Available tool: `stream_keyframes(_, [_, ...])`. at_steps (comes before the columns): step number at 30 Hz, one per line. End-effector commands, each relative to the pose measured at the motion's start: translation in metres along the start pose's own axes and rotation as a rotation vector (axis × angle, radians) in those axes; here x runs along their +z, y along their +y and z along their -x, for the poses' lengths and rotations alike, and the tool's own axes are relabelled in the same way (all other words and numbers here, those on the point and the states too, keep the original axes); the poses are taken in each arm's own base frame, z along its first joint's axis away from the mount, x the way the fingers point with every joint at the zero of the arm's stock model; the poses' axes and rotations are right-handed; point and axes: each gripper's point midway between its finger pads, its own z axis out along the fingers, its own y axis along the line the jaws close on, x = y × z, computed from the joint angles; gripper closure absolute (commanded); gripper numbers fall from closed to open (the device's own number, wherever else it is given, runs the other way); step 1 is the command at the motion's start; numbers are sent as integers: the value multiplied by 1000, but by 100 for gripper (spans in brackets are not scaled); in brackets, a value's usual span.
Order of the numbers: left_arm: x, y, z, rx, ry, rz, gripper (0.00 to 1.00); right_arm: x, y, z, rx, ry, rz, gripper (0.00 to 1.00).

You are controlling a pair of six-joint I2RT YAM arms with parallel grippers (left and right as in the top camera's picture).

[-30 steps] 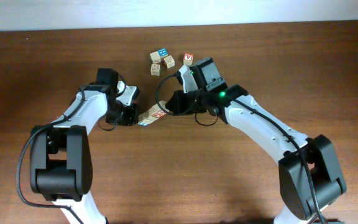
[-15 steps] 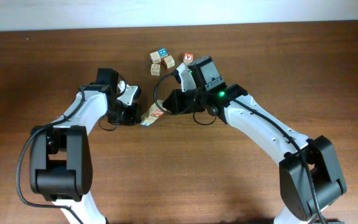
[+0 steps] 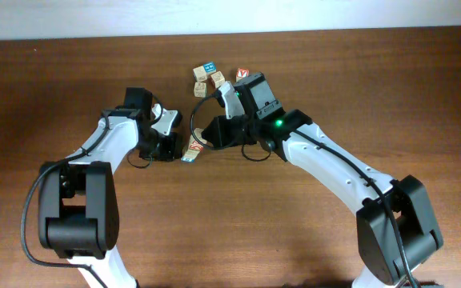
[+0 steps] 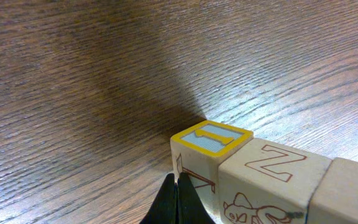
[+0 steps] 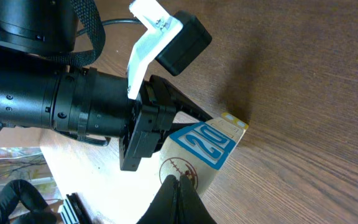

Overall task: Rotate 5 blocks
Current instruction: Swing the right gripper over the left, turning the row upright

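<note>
Pale wooden letter blocks (image 3: 196, 149) are held up in a short diagonal row above the dark brown wooden table (image 3: 310, 240), between the two arms. The left gripper (image 4: 175, 199), jaws pressed together, touches the yellow-framed end cube (image 4: 211, 138). The right gripper (image 5: 178, 191), fingers likewise closed tight, meets the opposite end. A blue-topped cube (image 3: 209, 66) and a red-V cube (image 3: 243, 74) sit behind.

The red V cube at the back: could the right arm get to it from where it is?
Probably yes. The red V cube lies uncovered just beyond the right arm, with nothing blocking it, though the shut right fingers would need opening first.
</note>
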Motion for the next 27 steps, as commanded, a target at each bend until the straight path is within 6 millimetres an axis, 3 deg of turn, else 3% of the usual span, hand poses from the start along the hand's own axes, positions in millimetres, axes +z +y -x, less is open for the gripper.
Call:
stream_keyframes(1, [1,-31,5,40,-10,-127,100,31,-32,-32,47,86,-92,96])
stream_keyframes(14, [1,-30,5,41,-10,-122,100,37,-34,-33,24,71,-141,96])
stream_keyframes(22, [-1,24,1,-206,-2,192,100,43,-39,-36,29,80,-146,96])
stream_keyframes(27, [-2,30,1,-248,-9,232,100,43,-39,-35,27,79,-145,96])
